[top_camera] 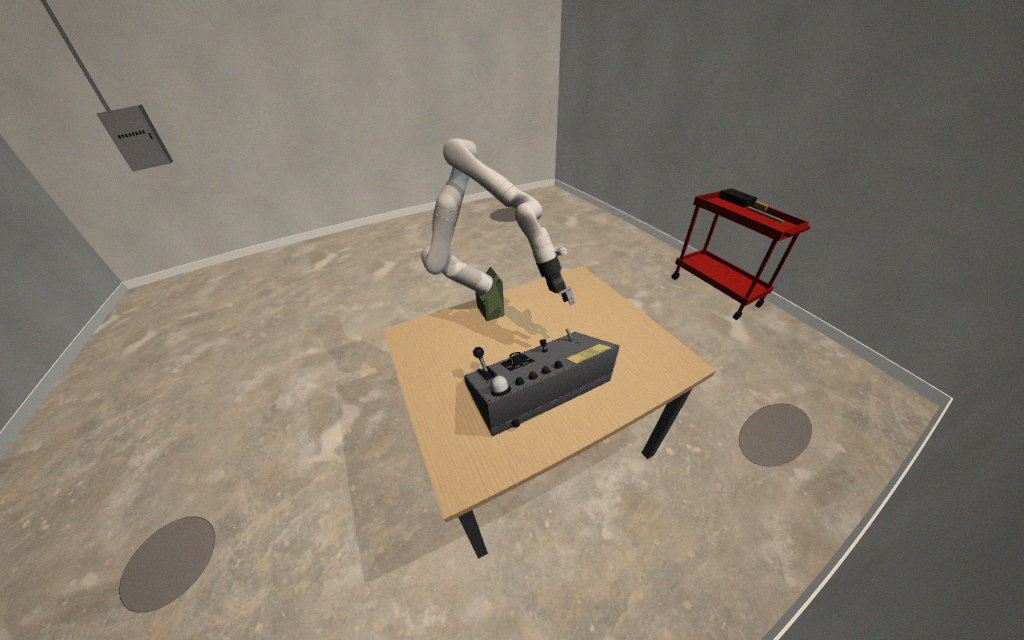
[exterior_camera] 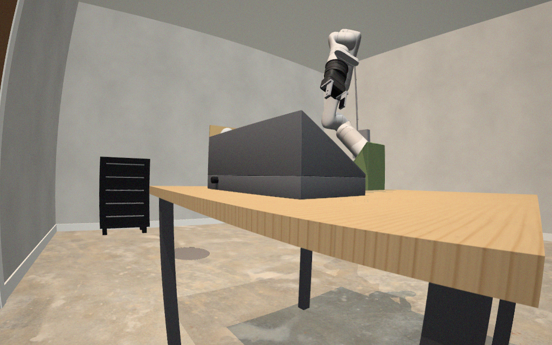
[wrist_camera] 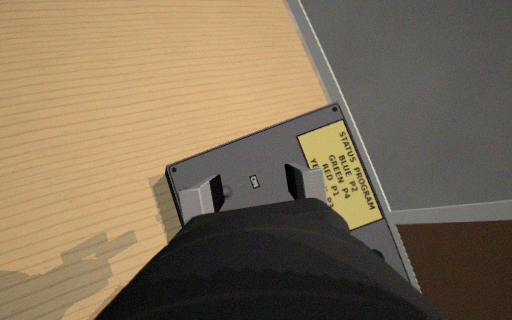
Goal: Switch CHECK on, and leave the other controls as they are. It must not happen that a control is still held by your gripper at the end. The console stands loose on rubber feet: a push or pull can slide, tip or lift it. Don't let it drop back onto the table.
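Note:
The dark grey console [top_camera: 548,389] [exterior_camera: 269,150] [wrist_camera: 272,150] stands on the wooden table [top_camera: 500,469] [exterior_camera: 398,222] [wrist_camera: 97,100]. The CHECK toggle [top_camera: 568,334] is a thin lever at the right end of the console's top. In the wrist view the CHECK toggle [wrist_camera: 225,191] shows as a small grey stub close beside one finger, next to a small ON label [wrist_camera: 255,181]. My gripper [top_camera: 569,299] [exterior_camera: 335,97] [wrist_camera: 254,183] is open and empty. It hangs a short way above that end of the console, touching nothing.
A yellow STATUS PROGRAM plate [wrist_camera: 344,170] [top_camera: 589,354] lies beside the toggle. A joystick [top_camera: 482,361], a white dome [top_camera: 499,385], a second toggle [top_camera: 542,345] and a row of buttons fill the rest of the panel. The arm's green base [top_camera: 490,298] [exterior_camera: 372,165] stands behind it. A red cart [top_camera: 738,238] and a black drawer cabinet [exterior_camera: 124,192] stand off the table.

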You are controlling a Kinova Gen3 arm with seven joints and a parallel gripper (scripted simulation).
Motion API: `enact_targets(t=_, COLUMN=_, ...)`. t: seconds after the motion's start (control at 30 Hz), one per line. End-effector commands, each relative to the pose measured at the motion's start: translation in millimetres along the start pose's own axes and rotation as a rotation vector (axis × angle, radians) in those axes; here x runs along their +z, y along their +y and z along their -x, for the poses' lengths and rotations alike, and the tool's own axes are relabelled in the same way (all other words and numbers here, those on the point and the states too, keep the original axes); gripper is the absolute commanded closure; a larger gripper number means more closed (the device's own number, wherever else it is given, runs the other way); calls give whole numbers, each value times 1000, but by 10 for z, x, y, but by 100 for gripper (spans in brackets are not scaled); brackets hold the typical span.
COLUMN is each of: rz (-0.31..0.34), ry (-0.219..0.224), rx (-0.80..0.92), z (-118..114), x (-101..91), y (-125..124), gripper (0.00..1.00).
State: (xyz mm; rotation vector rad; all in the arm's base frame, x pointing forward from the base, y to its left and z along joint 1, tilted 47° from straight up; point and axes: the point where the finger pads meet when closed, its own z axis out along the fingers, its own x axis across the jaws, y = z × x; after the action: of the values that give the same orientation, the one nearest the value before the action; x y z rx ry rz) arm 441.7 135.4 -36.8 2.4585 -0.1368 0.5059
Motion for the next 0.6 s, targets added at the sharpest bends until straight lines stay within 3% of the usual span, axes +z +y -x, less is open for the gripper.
enact_targets(t=0.0, rz=14, ry=19, rx=25, z=99, x=-24, y=2, gripper=0)
enact_targets(t=0.43, rz=89, ry=56, rx=569, z=472, x=52, y=344, gripper=0)
enact_targets(t=0.57, rz=99, ry=61, rx=640, z=520, x=62, y=389, gripper=0)
